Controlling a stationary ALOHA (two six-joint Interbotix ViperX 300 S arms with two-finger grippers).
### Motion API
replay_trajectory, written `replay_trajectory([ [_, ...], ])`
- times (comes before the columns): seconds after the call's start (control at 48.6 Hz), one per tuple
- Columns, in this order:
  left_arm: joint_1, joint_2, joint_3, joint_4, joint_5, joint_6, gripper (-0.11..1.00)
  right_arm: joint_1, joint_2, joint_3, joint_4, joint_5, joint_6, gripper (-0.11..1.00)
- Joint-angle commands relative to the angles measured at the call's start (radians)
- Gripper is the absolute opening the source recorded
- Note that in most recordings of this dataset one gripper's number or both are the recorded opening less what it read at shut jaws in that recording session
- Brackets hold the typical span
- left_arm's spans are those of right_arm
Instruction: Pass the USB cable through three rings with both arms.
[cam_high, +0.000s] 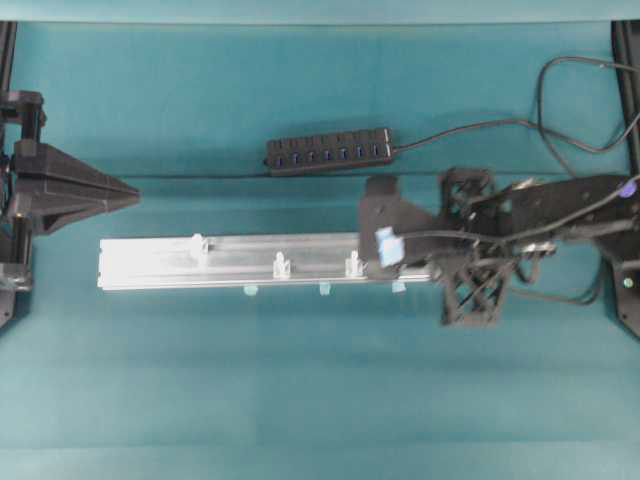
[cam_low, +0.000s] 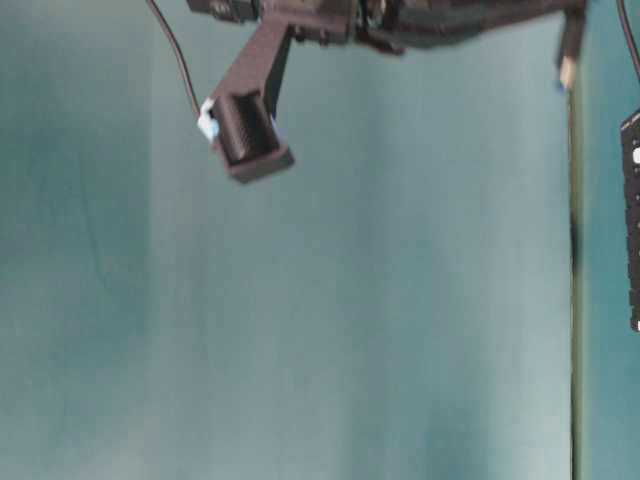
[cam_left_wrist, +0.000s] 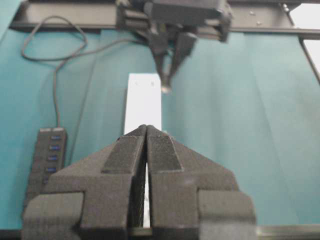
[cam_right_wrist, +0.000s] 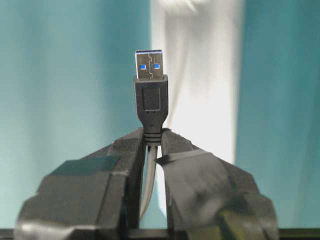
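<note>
Right wrist view: the right gripper (cam_right_wrist: 152, 145) is pinching the black USB cable (cam_right_wrist: 150, 102) just behind its metal-tipped plug, leaving the tip free, probably for threading the translucent white rings (cam_high: 281, 264) on the silver aluminium rail (cam_high: 150, 262). Beyond the rail's far end, the left gripper (cam_high: 130, 193) is waiting, closed and empty.

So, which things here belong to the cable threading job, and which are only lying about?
Job:
- USB cable, held in right gripper
- three rings on the rail
- left gripper, shut, empty

Lying about:
- USB hub with its cord
</note>
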Motion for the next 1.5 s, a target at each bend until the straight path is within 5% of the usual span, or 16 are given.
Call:
replay_trajectory([
  [0.0, 0.002, -0.002, -0.031, 0.002, -0.003, 0.0, 0.02, -0.011, -0.031, 0.011, -0.011, -0.006, -0.006, -0.07],
  [0.843, 0.002, 0.002, -0.034, 0.002, -0.005, -0.011, 0.02, -0.052, 0.126, 0.032, -0.009, -0.279, -0.008, -0.07],
  [1.481, 0.003, 0.008, -0.037, 0.002, -0.034, 0.002, 0.02, -0.048, 0.175, 0.008, -0.011, -0.344, -0.009, -0.07],
])
